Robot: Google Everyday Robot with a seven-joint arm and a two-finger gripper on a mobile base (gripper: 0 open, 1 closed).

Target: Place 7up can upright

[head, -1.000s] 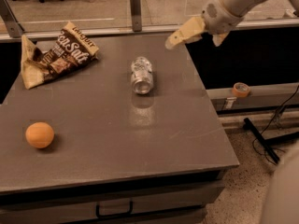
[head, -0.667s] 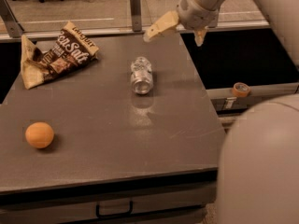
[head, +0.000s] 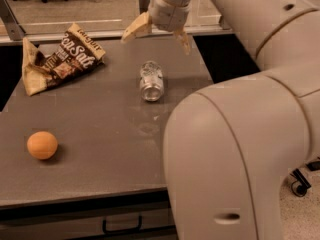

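Jaws spread wide with nothing between them. The two tan fingers [head: 137, 28] splay outward and down from the wrist, which sits over the far side of the desk [head: 100, 114], close to its back edge. How high they sit above the surface cannot be told.

7up can [head: 151, 80] lies on its side, just nearer the camera than the jaws and roughly in line with the gap between them, touching neither finger. Long axis runs far to near, with one round end facing the camera.

Bare grey surface rings the can on all sides. The widest open stretch is to its left and toward the front edge. The desk's right edge runs near the can's right side, with a dark drop beyond it.

Robot arm [head: 240, 149] fills the near right, a pale bulk that hides the desk's front right corner.

Crumpled chip bag [head: 60, 59] lies at the far left, near the back edge, well apart from the can. Orange [head: 42, 145] sits alone at the near left, well apart from both bag and can.

Below the front edge is a drawer handle [head: 122, 228]. Behind the back edge runs a metal rail [head: 75, 34] with glass above it. A chair caster [head: 300, 184] stands on the floor at the right.
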